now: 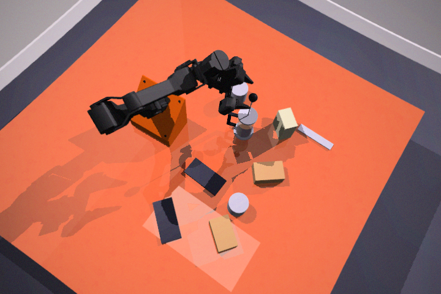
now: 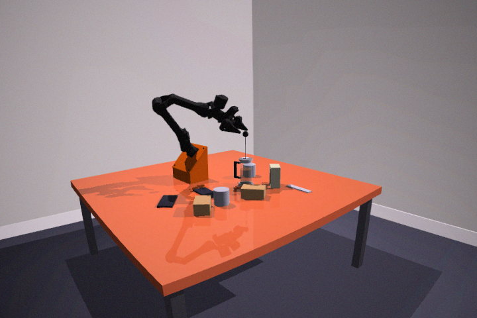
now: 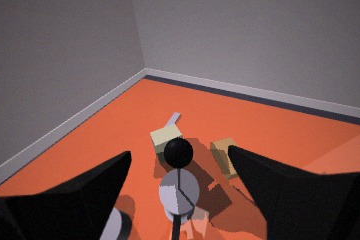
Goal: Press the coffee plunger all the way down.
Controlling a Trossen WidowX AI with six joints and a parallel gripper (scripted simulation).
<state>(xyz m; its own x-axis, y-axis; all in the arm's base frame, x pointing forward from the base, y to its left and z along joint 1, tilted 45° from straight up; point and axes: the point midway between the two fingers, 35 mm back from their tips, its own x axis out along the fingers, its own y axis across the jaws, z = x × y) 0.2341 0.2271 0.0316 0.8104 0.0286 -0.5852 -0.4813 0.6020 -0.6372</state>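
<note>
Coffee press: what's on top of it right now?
Its plunger rod with the black knob fully raised; the open tool hovers around the knob, apparently not touching. The press's contents aren't discernible.

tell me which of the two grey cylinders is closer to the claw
The grey cylinder just behind the coffee press, partly hidden under the open claw. The other one stands far off, among the flat boxes.
</note>
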